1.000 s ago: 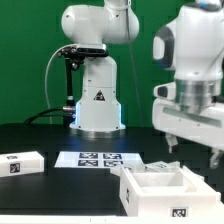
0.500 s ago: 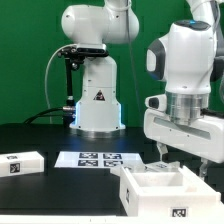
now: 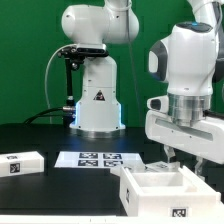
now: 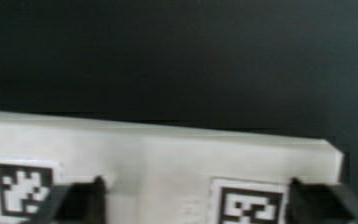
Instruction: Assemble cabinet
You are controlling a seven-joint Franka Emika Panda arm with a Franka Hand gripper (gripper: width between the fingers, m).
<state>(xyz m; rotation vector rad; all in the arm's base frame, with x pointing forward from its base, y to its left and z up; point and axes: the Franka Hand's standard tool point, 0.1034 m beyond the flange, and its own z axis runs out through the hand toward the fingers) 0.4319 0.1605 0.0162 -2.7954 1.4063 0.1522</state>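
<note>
The cabinet body [image 3: 150, 200], an open white box with tag markers, stands at the front of the exterior view's right. My gripper [image 3: 190, 157] is down just beyond its far side, open and empty. In the wrist view my gripper [image 4: 202, 205] is open, and its dark fingertips [image 4: 78, 200] stand on either side of a tag on a loose white panel behind the box. That panel carries two tags. A loose white panel [image 3: 20, 163] with a tag lies at the exterior view's left. A white knob shows faintly between my fingertips.
The marker board [image 3: 98, 159] lies flat in the middle of the black table. The white robot pedestal [image 3: 98, 105] stands behind it, before a green backdrop. Black table shows beyond the white panel in the wrist view [image 4: 176, 60].
My gripper has swung toward the exterior view's left and come down behind the box. In the last half second it has hardly moved.
</note>
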